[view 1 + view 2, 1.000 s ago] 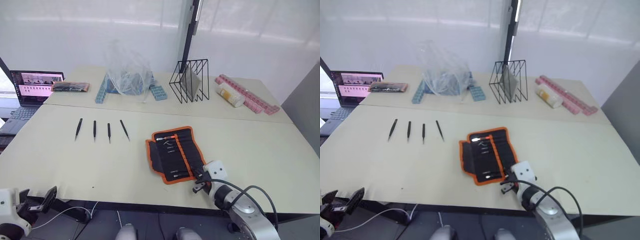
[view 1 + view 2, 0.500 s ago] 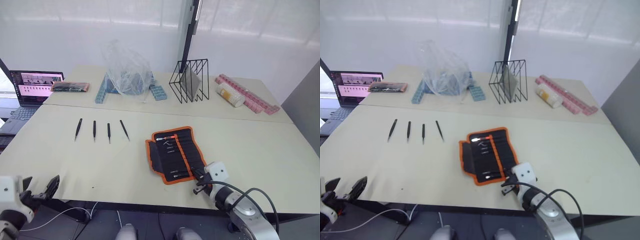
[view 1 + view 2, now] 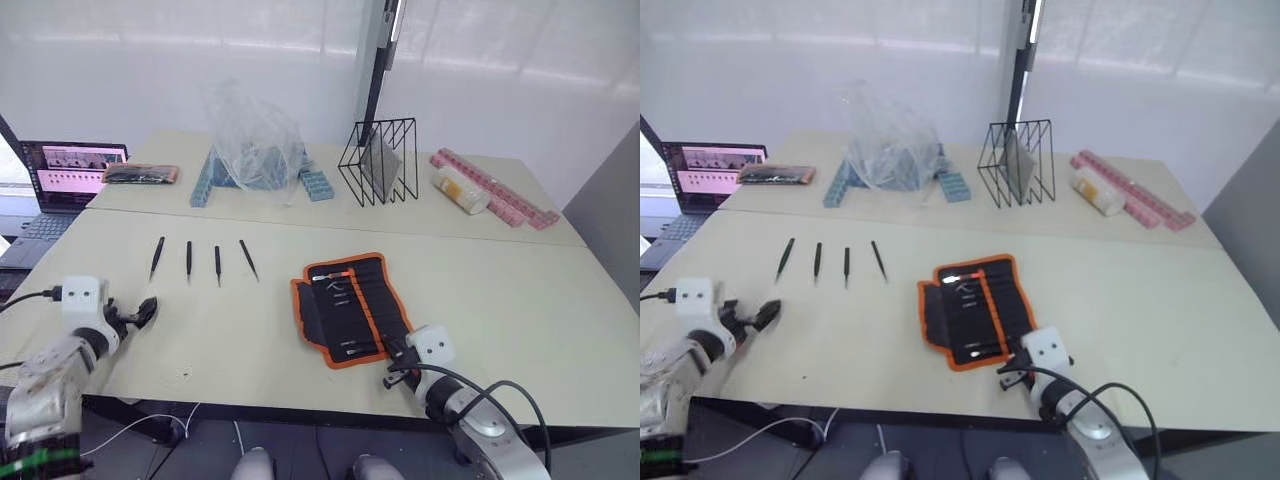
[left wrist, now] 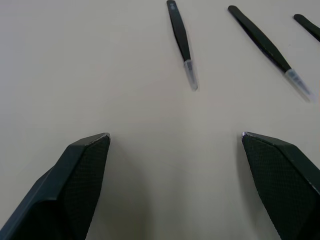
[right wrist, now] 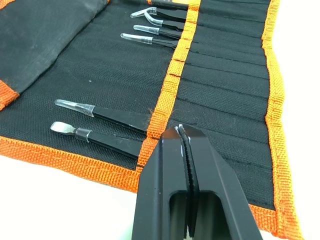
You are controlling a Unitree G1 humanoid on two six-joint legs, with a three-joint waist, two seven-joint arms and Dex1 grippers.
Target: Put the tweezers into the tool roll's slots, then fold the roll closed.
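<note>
- Four loose tweezers [image 3: 187,260] lie in a row at the left-centre of the head view, well apart from the tool roll [image 3: 350,308] spread open at the centre.
- My left gripper [image 3: 143,311] sits at the lower left, below that row, fingers spread wide and holding nothing; in my wrist view the nearest pair of tweezers lies ahead, its pale tip pointing back toward me.
- To grasp well, I judge I should straddle that slim body across its width, come low to the table [image 3: 520,290], and close gently so it does not skid or flip.
- On the roll, several tools already sit in the slots [image 5: 220,70] along the orange strip, with free pockets between them.
- My right gripper [image 3: 398,365] rests at the roll's lower right edge, fingers clenched together and empty; I would press there to steady the fabric.
</note>
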